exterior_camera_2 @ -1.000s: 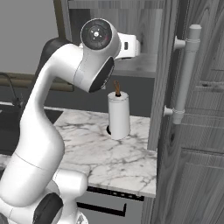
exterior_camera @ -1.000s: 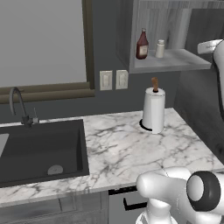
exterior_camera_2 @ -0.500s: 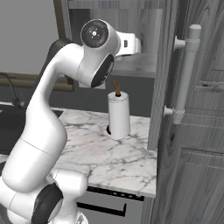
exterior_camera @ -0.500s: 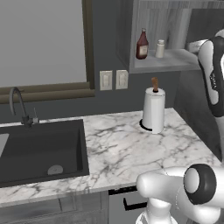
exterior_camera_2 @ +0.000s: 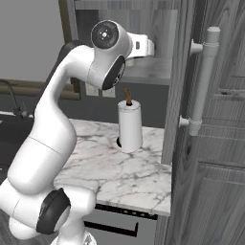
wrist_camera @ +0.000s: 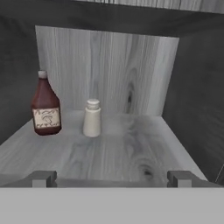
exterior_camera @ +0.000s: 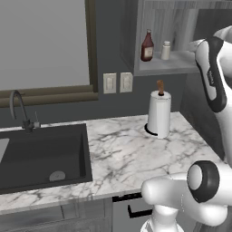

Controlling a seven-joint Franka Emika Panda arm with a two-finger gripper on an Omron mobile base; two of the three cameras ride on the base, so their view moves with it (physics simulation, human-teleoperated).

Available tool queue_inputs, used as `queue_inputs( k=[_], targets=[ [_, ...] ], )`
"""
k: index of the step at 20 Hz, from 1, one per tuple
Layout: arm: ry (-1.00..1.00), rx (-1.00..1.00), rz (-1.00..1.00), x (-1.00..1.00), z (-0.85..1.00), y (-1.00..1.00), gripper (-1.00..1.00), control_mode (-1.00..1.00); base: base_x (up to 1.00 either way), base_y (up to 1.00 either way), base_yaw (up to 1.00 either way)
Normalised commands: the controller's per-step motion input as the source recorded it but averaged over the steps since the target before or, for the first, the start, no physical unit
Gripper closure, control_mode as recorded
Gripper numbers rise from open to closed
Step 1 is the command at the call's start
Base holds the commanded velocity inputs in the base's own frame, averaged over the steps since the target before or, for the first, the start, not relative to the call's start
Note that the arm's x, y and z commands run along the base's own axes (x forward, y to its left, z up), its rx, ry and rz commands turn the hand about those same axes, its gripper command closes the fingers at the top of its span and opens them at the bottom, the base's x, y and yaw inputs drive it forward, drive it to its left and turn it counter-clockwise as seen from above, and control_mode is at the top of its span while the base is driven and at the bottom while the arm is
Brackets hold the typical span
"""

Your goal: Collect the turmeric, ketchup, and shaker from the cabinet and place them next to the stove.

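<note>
**Lined up on the cabinet shelf, nothing grabbed yet**

So I've got the hand pointed straight into the cabinet [wrist_camera: 131,65], and the hand view looks level along the shelf. The gripper [wrist_camera: 111,178] is spread wide with nothing between the tips, one at each bottom corner of that view. That makes sense to me for an approach: wide jaws leave room to slide around whichever item I go for.

On the shelf the ketchup [wrist_camera: 45,111] stands upright toward the left wall, and the shaker [wrist_camera: 92,118] stands just beside it on its right, a small gap between them, not touching. Both sit toward the back, so I'd guess the hand needs to go in deeper before closing. From the left base view you can see the same pair, ketchup [exterior_camera: 147,46] and shaker [exterior_camera: 166,50], up above the paper towel roll [exterior_camera: 159,113] on the counter [exterior_camera: 118,149].

I can't spot the turmeric anywhere on the shelf from here, and no stove either, so I can't say where that jar stands.

My read: the shaker is nearest the centre line, so it looks like the easier first pick. The tight gap to the ketchup is the thing to watch, since a finger could nudge the bottle.
</note>
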Motion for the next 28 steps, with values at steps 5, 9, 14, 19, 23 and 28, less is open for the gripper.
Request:
queue_inputs(
  k=[5, 9, 14, 19, 23, 28],
  targets=[
    [0.0, 0.0, 0.0, 0.31, 0.0, 0.0, -1.0, -1.0, 0.0, 0.0, 0.0],
    [0.0, 0.0, 0.0, 0.33, 0.0, 0.0, -1.0, -1.0, 0.0, 0.0, 0.0],
    [0.0, 0.0, 0.0, 0.36, 0.0, 0.03, -1.0, -1.0, 0.0, 0.0, 0.0],
    [0.0, 0.0, 0.0, 0.33, 0.0, 0.1, -1.0, -1.0, 0.0, 0.0, 0.0],
    [0.0, 0.0, 0.0, 0.27, -0.01, 0.08, -1.0, -1.0, 0.0, 0.0, 0.0],
    [0.0, 0.0, 0.0, 0.24, 0.0, 0.08, -1.0, -1.0, 0.0, 0.0, 0.0]
  ],
)
